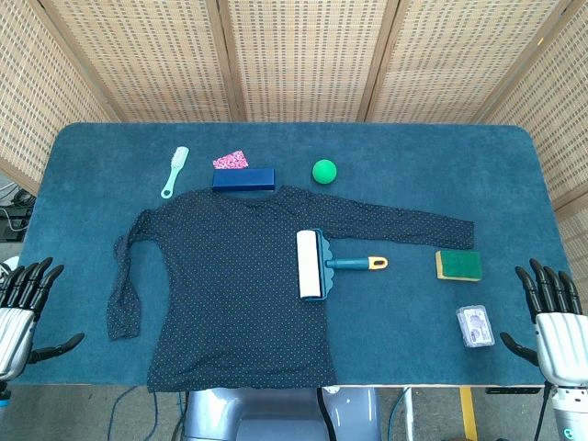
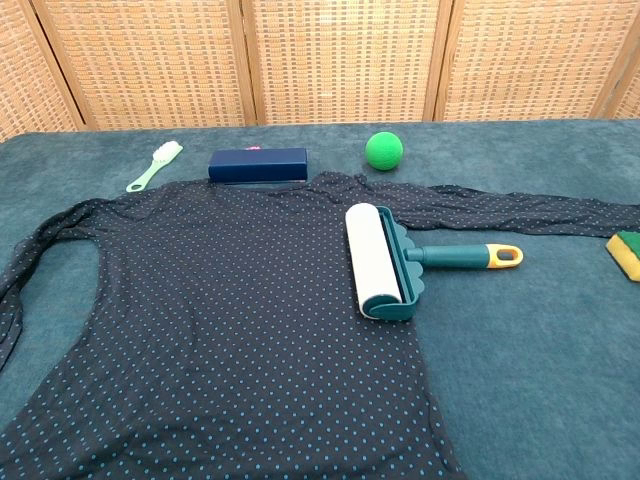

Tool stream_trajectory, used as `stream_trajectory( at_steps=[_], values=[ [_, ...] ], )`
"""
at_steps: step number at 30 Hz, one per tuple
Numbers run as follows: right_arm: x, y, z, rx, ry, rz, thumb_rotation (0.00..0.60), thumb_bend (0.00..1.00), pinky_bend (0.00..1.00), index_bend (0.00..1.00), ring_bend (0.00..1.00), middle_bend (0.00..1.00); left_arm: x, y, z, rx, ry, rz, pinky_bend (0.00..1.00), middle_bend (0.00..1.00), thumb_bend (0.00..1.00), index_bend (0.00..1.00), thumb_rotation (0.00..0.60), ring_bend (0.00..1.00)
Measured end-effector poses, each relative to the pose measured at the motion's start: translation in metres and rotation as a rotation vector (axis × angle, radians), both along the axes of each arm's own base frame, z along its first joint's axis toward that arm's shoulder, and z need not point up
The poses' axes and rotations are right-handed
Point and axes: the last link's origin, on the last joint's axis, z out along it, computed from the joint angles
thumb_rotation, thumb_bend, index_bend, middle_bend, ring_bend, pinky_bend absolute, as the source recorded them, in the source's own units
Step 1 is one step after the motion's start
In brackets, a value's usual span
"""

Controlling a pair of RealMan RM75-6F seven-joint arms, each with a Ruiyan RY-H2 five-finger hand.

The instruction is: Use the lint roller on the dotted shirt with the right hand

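No brand or writing can be read on anything here. The dark navy long-sleeved shirt with small pale dots point(image 1: 230, 294) lies spread flat across the centre of the blue carpeted worktop point(image 1: 514, 165), its hem reaching the near edge and one sleeve stretching toward the right of the frame. The teal lint roller with a white drum and yellow-tipped handle point(image 1: 322, 265) rests on the shirt's right side, drum on the fabric, handle pointing right over bare worktop. Open room lies around that handle, with a yellow-and-green sponge point(image 1: 458, 265) further right and a small clear plastic box point(image 1: 475, 326) nearer the front edge. Along the upper part sit a pale green brush point(image 1: 175, 171), a pink patterned scrap point(image 1: 231, 160), a navy rectangular case point(image 1: 243, 178) and a green ball point(image 1: 324, 171). The right hand point(image 1: 554, 317) hangs at the lower right corner, fingers spread, holding nothing. The left hand point(image 1: 23, 308) at the lower left is likewise spread and empty.
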Motion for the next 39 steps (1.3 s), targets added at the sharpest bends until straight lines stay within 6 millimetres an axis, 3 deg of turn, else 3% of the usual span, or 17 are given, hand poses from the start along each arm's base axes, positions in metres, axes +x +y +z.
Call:
stream_trajectory(
  at_steps=[8,12,14,15,16,18,21,23,29,34,39],
  values=[
    [-0.001,-0.003,-0.004,0.027,-0.01,-0.012,0.6,0.0,0.0,0.0,0.0,0.0,0.0,0.002,0.0,0.002,0.001,-0.001,0.0,0.0,0.0,0.0,0.6,0.0],
    [0.004,-0.018,-0.008,0.061,0.009,0.003,0.6,0.0,0.0,0.0,0.01,0.01,0.0,0.005,-0.002,0.003,0.001,-0.003,0.0,0.0,0.0,0.0,0.6,0.0],
    [0.01,-0.031,-0.009,0.074,0.021,0.023,0.6,0.0,0.0,0.0,0.13,0.12,0.0,0.006,-0.004,0.001,0.003,0.002,0.0,0.0,0.0,0.0,0.6,0.0],
    [0.015,-0.04,-0.01,0.082,0.027,0.036,0.6,0.0,0.04,0.0,0.29,0.25,-0.001,0.007,-0.005,0.0,0.004,0.004,0.0,0.0,0.0,0.0,0.6,0.0],
    [0.02,-0.047,-0.011,0.089,0.032,0.046,0.6,0.0,0.11,0.0,0.4,0.34,-0.001,0.008,-0.006,-0.002,0.006,0.007,0.0,0.0,0.0,0.0,0.6,0.0],
    [0.029,-0.063,-0.013,0.105,0.043,0.071,0.6,0.0,0.48,0.0,0.69,0.61,-0.002,0.01,-0.007,-0.005,0.01,0.011,0.0,0.0,0.0,0.0,0.6,0.0],
    [0.043,-0.086,-0.018,0.143,0.058,0.101,0.6,0.0,0.9,0.0,0.88,0.81,-0.003,0.013,-0.008,-0.007,0.015,0.02,0.0,0.0,0.0,0.0,0.6,0.0],
    [0.051,-0.1,-0.024,0.175,0.068,0.116,0.6,0.0,0.99,0.0,0.95,0.88,-0.003,0.015,-0.01,-0.009,0.017,0.027,0.0,0.0,0.0,0.0,0.6,0.0],
    [0.074,-0.143,-0.051,0.315,0.092,0.113,0.6,0.0,1.0,0.01,1.0,0.97,-0.006,0.022,-0.013,-0.02,0.025,0.05,0.0,0.0,0.0,0.0,0.6,0.0],
    [0.095,-0.173,-0.083,0.4,0.112,0.096,0.6,0.0,1.0,0.16,1.0,0.99,-0.01,0.029,-0.016,-0.031,0.031,0.079,0.0,0.0,0.0,0.0,0.6,0.0],
    [0.107,-0.189,-0.113,0.451,0.103,0.048,0.6,0.17,1.0,0.32,1.0,1.0,-0.012,0.034,-0.019,-0.036,0.037,0.093,0.0,0.0,0.0,0.0,0.6,0.0]
  ],
)
